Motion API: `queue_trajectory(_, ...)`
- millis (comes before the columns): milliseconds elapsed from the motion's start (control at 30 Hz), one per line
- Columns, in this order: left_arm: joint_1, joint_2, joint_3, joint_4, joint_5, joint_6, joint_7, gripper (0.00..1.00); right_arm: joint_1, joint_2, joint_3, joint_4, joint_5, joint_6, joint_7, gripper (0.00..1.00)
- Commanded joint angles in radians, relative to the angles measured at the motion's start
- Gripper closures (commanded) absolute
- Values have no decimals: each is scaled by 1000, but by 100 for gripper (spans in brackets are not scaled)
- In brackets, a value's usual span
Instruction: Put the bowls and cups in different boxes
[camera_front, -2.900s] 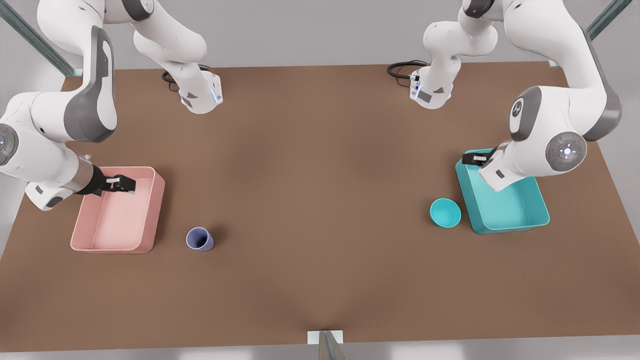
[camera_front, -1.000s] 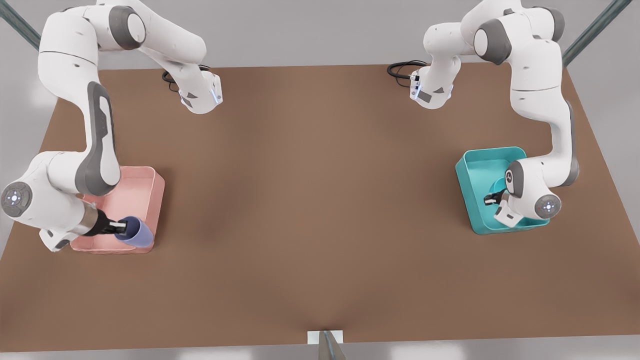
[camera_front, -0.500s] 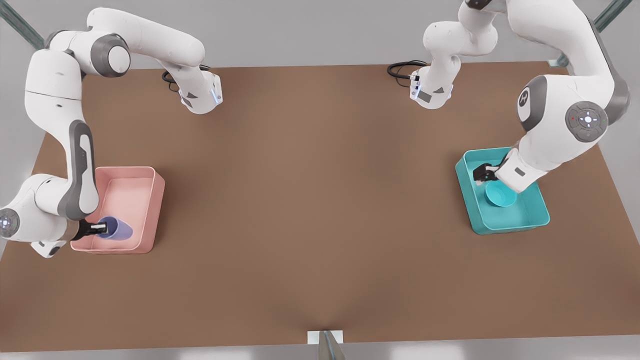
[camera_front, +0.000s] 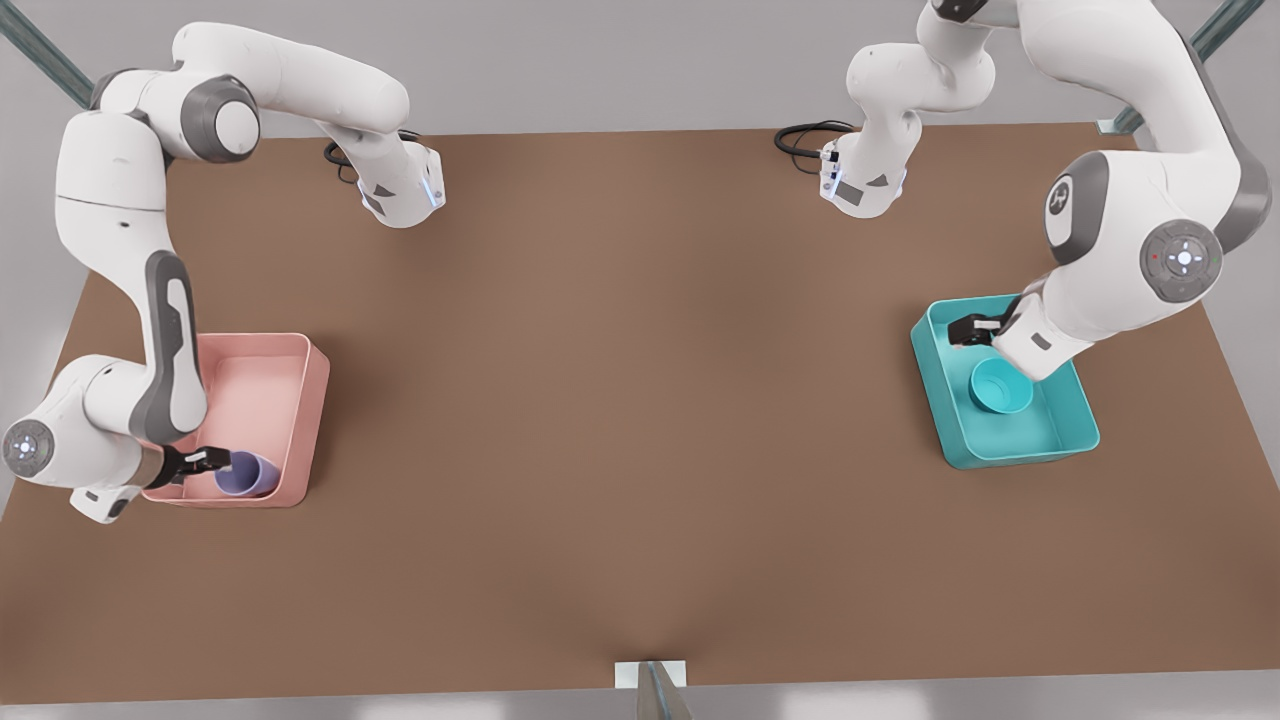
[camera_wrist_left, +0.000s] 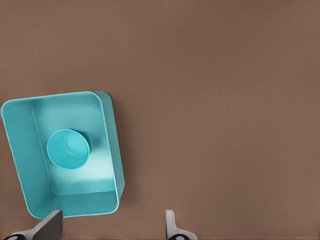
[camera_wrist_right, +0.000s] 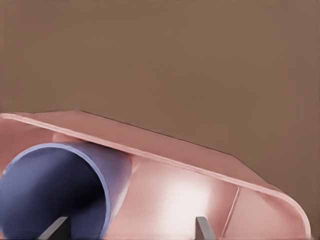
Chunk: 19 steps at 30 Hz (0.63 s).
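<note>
My left gripper (camera_front: 968, 331) hangs over the teal box (camera_front: 1070, 436), jaws open, teal bowl (camera_front: 1001, 386) resting inside. My right gripper (camera_front: 207, 462) sits low in the pink box (camera_front: 300, 350) near the counter's (camera_front: 640, 400) corner, jaws spread beside the lavender cup (camera_front: 247, 474). I'd lift both straight up, clear of the rims. No writing visible.

Cup (camera_wrist_right: 55, 192) (lower rim) and box (camera_wrist_right: 200, 170) cut off

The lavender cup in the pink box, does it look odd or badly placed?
Nothing stands out. The cup sits inside the pink box, in its near corner, beside the open right pincer. The teal bowl rests upright in the teal box.
</note>
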Motion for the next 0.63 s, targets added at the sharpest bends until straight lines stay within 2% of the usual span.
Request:
queue_trajectory(0, 0, -1, 0, 0, 0, -37, 8, 0, -1, -21, 2, 1, 24, -78, -139, 0)
queue_trajectory(67, 0, -1, 0, 0, 0, -39, 8, 0, 0, -70, 7, 1, 41, -154, -139, 0)
queue_trajectory(200, 1, -1, 0, 0, 0, -40, 8, 0, 16, -271, 17, 16, 107, -429, -106, 0)
queue_trajectory(300, 1, -1, 0, 0, 0, -42, 8, 0, 146, -301, 21, 111, 90, -607, 377, 0)
queue_trajectory(367, 0, -1, 0, 0, 0, -57, 8, 0, 161, -424, 22, 123, 93, -702, 433, 0)
queue_trajectory(467, 0, -2, -2, 0, 0, -60, 6, 0, 168, -496, 22, 113, 105, -707, 434, 0)
queue_trajectory(600, 0, -2, -2, 0, 0, -60, 6, 0, 181, -499, 22, 108, 98, -704, 448, 0)
